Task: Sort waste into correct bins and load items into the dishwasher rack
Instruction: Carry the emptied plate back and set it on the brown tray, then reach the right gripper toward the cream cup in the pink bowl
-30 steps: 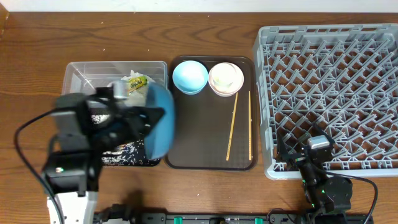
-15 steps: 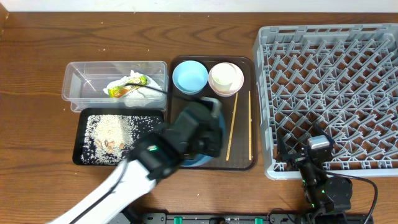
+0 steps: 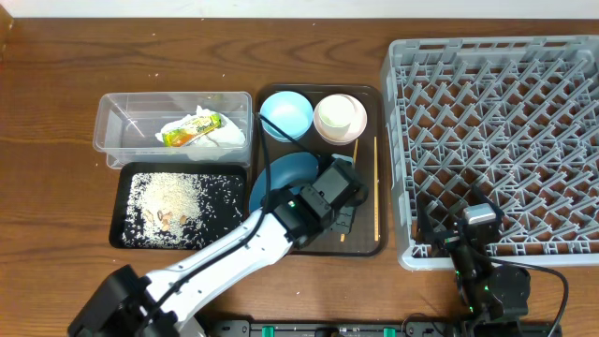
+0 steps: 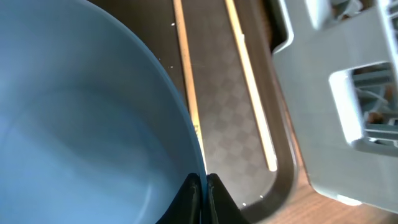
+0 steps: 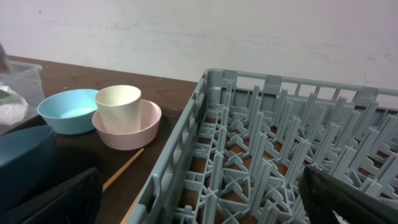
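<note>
The left end effector [image 4: 203, 186] is clamping on the rim of the large dark-blue bowl [image 3: 284, 178], which is sitting on the brown tray [image 3: 364, 178] with the chopsticks [image 3: 376, 187] just beside it; beyond it the small white cup [image 3: 340, 114] is standing inside the pale pink bowl [image 5: 146, 121]. Farther off, the clear tub [image 3: 117, 122] is holding the napkin [image 3: 225, 140] and snack wrapper [image 3: 192, 131]; the black tray [image 3: 120, 225] is holding rice scraps [image 3: 178, 197]; the right end effector [image 3: 471, 223] is gaping wide over the dishwasher rack [image 3: 505, 112].

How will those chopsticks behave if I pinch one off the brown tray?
Probably stiff and very light: the chopsticks are thin, straight wooden sticks. They lie flat on the tray, so fingers may struggle to get under one, and a nudge would likely roll or slide it.
</note>
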Motion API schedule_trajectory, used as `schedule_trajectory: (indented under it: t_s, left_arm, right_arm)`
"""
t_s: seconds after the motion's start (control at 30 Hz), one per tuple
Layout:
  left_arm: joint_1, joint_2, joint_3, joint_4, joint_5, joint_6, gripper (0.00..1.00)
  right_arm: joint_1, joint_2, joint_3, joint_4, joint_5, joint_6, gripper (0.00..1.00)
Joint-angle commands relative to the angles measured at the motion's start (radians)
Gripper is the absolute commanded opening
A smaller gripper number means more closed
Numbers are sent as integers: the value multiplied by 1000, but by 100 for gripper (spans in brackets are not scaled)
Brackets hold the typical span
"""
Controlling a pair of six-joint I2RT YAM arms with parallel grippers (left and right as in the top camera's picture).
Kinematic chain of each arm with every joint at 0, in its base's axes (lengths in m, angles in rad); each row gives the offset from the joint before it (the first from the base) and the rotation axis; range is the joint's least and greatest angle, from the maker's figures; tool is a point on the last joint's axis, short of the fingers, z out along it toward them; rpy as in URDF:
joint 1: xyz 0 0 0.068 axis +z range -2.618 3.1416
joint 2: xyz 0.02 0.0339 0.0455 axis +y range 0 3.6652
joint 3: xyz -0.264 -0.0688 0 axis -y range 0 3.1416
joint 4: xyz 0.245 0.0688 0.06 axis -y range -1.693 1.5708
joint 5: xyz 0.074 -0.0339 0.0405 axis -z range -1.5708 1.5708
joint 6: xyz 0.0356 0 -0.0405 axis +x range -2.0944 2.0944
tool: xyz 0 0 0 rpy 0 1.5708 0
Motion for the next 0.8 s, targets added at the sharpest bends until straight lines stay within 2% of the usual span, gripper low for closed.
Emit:
schedule_trajectory:
  t_s: [0.0,0.1,0.13,0.17,0.37,0.53,0.63,0.77]
  left_arm:
    - [0,22,28,5,-23,18,10]
    - [0,23,28,11,-21,18,17]
    - [0,23,28,16,-18,18,25]
    - [0,23,28,18,-16,18,28]
    - [2,-16,41,23,-12,19,29]
    - [39,-140,94,-6,-12,18,29]
    - [114,-225,151,-85,-12,19,30]
    - [275,-328,222,-213,-14,90,33]
  right_arm:
    - [8,-3,-2,-4,6,-1,99]
    - [8,-3,-2,-4,6,-1,99]
    - [8,-3,-2,-4,6,-1,99]
    - [8,-3,-2,-4,6,-1,99]
    - [8,-3,-2,-4,6,-1,99]
    - [8,-3,-2,-4,5,-1,99]
    - [8,-3,-2,9,-10,0,99]
    - [8,-2,6,44,-26,139,99]
